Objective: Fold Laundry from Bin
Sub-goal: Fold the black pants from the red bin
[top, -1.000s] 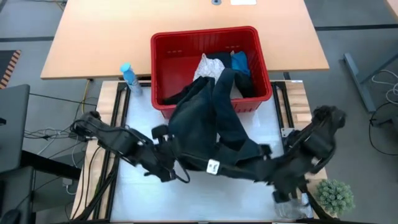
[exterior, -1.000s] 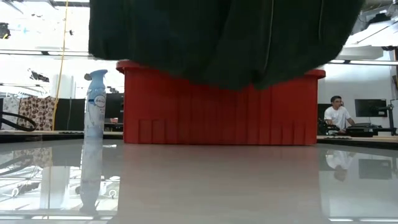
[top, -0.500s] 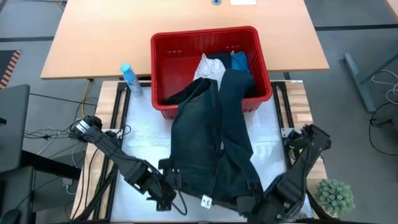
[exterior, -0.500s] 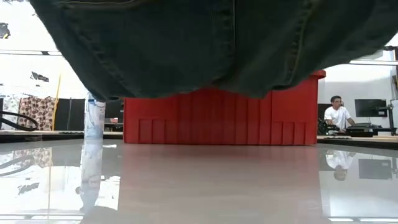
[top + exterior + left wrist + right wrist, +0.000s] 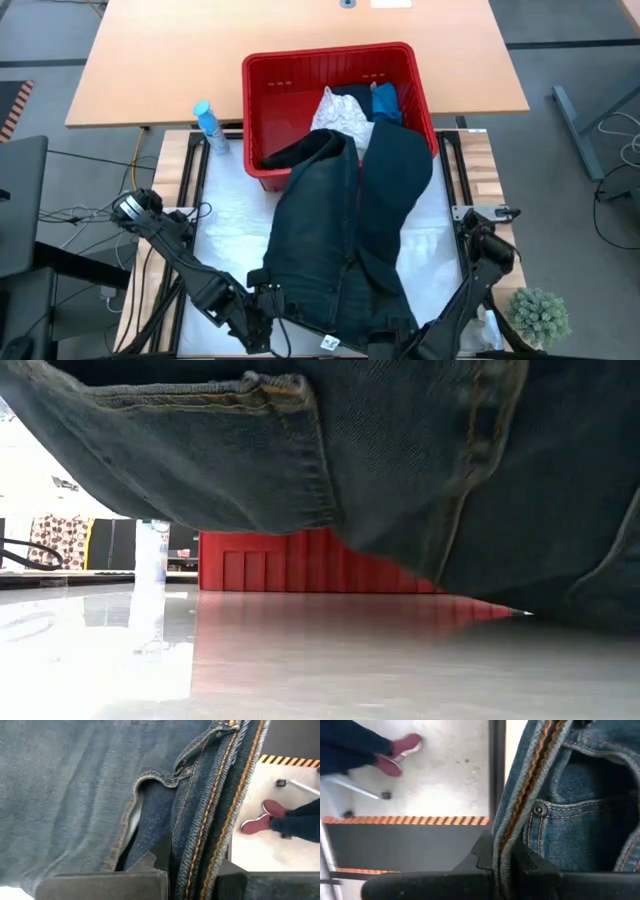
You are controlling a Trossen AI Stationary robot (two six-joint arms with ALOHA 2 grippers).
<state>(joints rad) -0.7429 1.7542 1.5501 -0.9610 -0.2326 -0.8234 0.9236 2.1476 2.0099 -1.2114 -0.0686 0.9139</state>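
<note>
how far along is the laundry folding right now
Early. Done: one pair of dark jeans is mostly out of the red bin, legs trailing over its rim. In hand: left gripper and right gripper are shut on the waistband. Left: folding them, plus the white item and blue item.

Even, bright overhead light in the high view; soft, short shadows under the dark jeans (image 5: 345, 240) on the white table (image 5: 225, 235). Slight barrel bend at the frame edges. Low view: denim hangs close to the lens, dim and soft in focus; strong backlight from the room behind blows out the upper left to white. Glossy tabletop mirrors the red bin (image 5: 300, 560) as a red smear, with pale glare at left. Wrist views: stitching sharp at mid-distance, the nearest dark parts along the lower edge blurred; floor beyond brightly lit.
</note>
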